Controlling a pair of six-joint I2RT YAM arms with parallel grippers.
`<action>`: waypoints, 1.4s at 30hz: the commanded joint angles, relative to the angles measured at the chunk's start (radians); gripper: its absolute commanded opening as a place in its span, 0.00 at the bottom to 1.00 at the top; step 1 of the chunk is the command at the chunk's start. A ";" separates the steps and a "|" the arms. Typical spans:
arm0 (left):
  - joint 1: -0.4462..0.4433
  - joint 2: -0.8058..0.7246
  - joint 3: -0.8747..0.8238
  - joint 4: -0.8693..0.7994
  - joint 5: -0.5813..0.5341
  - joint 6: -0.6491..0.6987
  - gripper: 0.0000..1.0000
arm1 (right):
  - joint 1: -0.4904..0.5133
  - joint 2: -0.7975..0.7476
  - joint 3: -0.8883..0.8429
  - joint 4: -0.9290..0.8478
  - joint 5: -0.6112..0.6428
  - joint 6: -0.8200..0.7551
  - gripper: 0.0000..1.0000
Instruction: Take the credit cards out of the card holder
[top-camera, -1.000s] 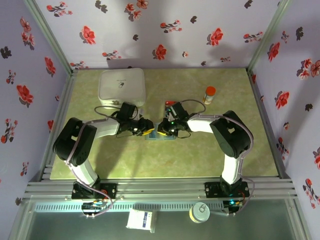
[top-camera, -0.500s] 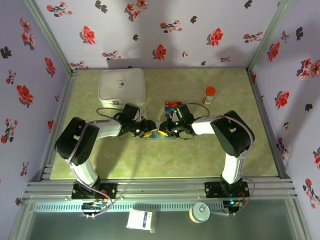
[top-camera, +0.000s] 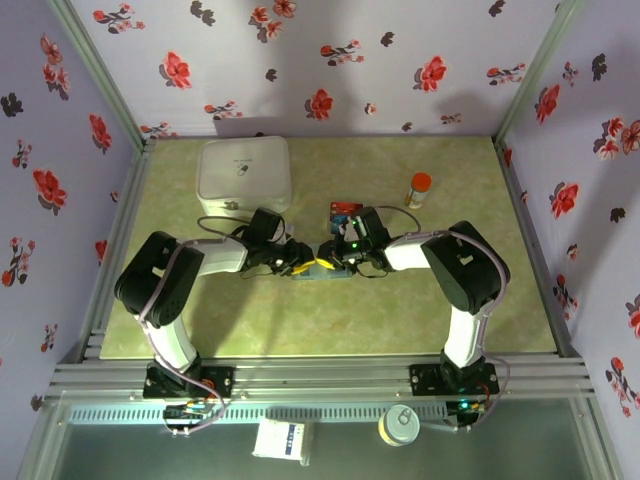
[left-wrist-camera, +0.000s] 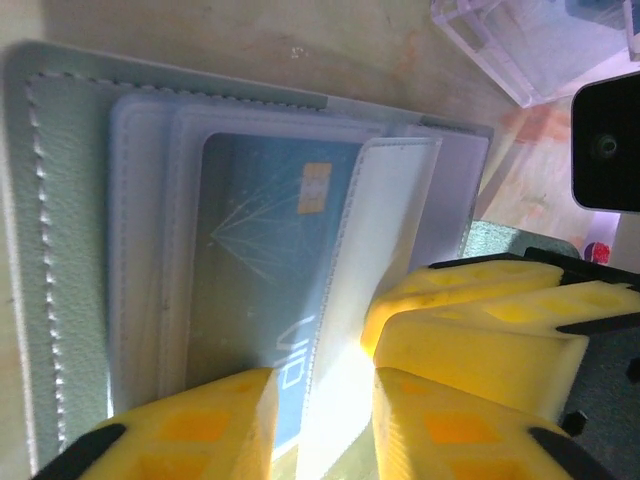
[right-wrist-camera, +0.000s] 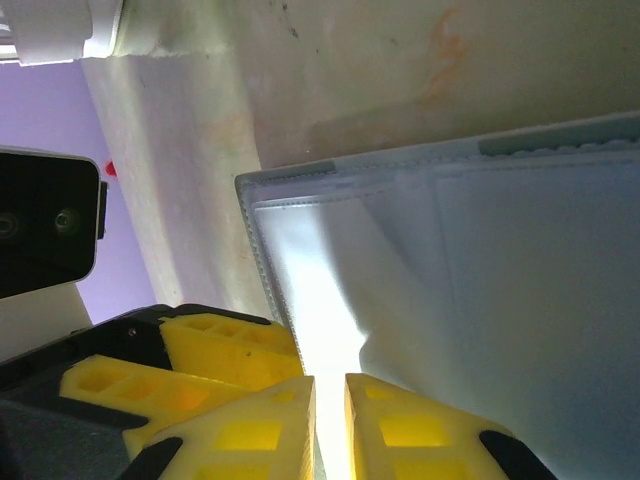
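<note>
Card holder (left-wrist-camera: 70, 250) under right pincer (right-wrist-camera: 330, 385), tight on its edge; left pincer (left-wrist-camera: 320, 380) astride its pocket, grip unclear.

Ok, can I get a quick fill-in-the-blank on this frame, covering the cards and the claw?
1. The tucked card in the card holder is ___ in colour.
2. The loose card lying on the table is ___ in colour.
3. The right claw pinches an edge of the ___.
4. The small bottle has an ___ cap.
Missing words: blue-teal; red; card holder; orange.
</note>
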 joint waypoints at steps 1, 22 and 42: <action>-0.010 0.025 0.025 0.025 0.001 -0.018 0.26 | -0.007 0.016 -0.013 0.032 -0.027 0.016 0.17; -0.016 -0.014 0.057 0.013 0.020 -0.026 0.14 | -0.034 -0.228 0.019 -0.282 0.111 -0.128 0.29; -0.104 0.127 0.266 -0.061 0.032 -0.006 0.24 | -0.118 -0.486 0.014 -0.576 0.242 -0.254 0.46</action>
